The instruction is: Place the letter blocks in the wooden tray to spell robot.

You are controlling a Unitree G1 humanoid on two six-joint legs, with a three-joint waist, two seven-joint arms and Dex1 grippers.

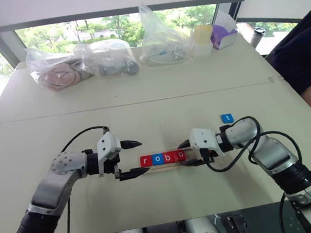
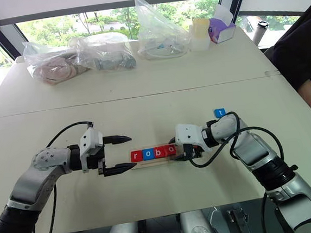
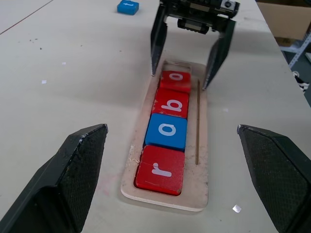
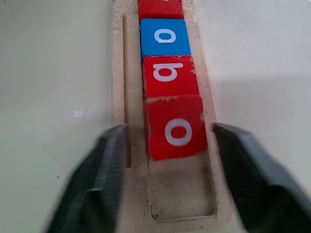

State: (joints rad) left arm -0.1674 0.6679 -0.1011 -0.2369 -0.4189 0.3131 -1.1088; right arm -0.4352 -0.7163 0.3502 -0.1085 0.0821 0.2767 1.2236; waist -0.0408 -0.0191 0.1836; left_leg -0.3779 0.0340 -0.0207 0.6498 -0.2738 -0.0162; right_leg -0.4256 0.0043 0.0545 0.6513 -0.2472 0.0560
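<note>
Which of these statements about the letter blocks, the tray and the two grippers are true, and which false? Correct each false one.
1. Four blocks sit in the wooden tray. True.
2. The t block is in the tray. False: it lies on the table, beyond the right gripper.
3. The right gripper is open around the last o block. True.
4. The left gripper holds the r block. False: it is open, holding nothing.

Left gripper [image 1: 132, 158] level, pointing right, fingers spread wide. Right gripper [image 1: 187, 153] angled down, pointing left, fingers apart. Both arms bent inward, tips facing.
</note>
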